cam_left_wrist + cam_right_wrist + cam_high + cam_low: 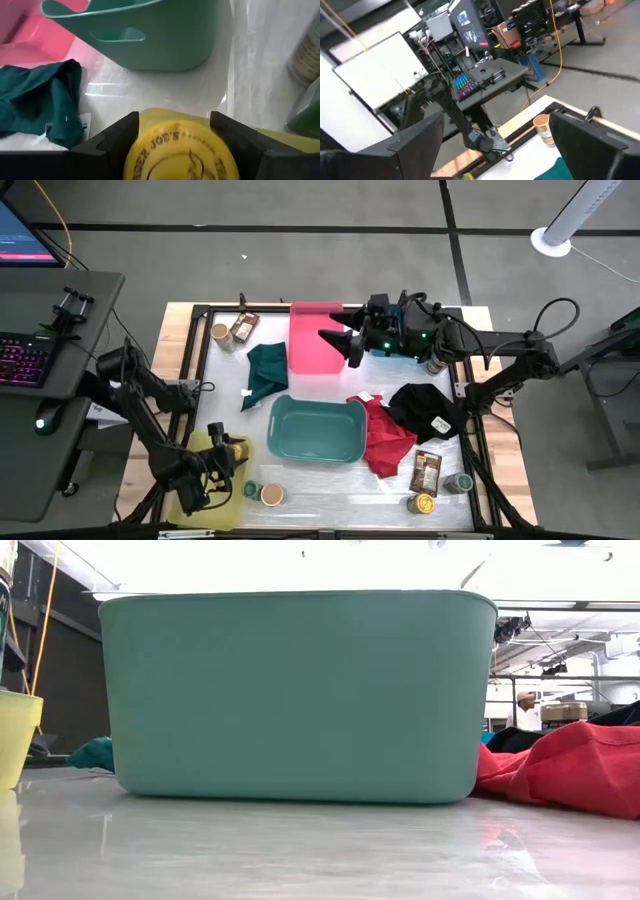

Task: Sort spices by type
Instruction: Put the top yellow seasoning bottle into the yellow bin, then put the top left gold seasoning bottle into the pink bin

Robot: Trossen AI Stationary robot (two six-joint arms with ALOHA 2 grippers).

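Observation:
My left gripper (222,450) is at the table's near left, over the yellow bin (200,490). It is opening around a jar with a yellow lid (180,152). The bin's rim (172,116) shows just beyond the lid. My right gripper (340,345) hangs high over the pink bin (312,340), open, with nothing between its fingers (415,145). Other spices stand loose. A jar (220,332) and a brown packet (243,328) are at the far left. Two jars (270,495) are at the near edge. A packet (427,470) and two jars (423,502) are at the near right. My left gripper has the yellow-lidded jar between its two fingers, one on each side of the lid's rim (129,150). The fingers slant downward over the yellow bin. The lid faces the camera. The jar's body and whatever it rests on are hidden below the lid.
A teal bin (315,430) stands mid-table and fills the low view (300,690). A dark green cloth (265,370) lies left of it. A red cloth (385,440) and a black cloth (425,408) lie to its right. A person shows far behind the table (522,710).

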